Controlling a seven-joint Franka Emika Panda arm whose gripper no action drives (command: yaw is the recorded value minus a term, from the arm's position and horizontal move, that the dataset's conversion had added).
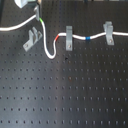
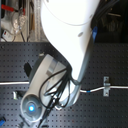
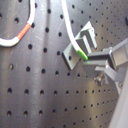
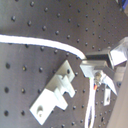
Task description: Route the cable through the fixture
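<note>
The long thin white cable [image 1: 47, 45] with red, blue and green bands lies on the black surface [image 1: 65, 95] full of little holes. In the first exterior view it comes in from the left edge, goes up to the claw [image 1: 36, 11] at the upper left of the frame, drops into a loop, then runs right through two square grey metal clips [image 1: 68, 38] [image 1: 108, 32] to the right edge. The green band sits just under the claw, the red band just left of the first square clip, and the blue band between the two square clips.

The small grey metal fixture [image 1: 31, 39] with two upright prongs stands at the left of the frame, just left of the loop. It is turned slantwise, its long side going from lower left to upper right. The cable is not in its slot.

In the first wrist view the claw's grey fingers [image 3: 100, 57] are closed on the cable at the green band, just beside the fixture [image 3: 79, 45].

The whole lower half of the surface is bare.

In the second exterior view the big white arm [image 2: 67, 35] hides most things.
</note>
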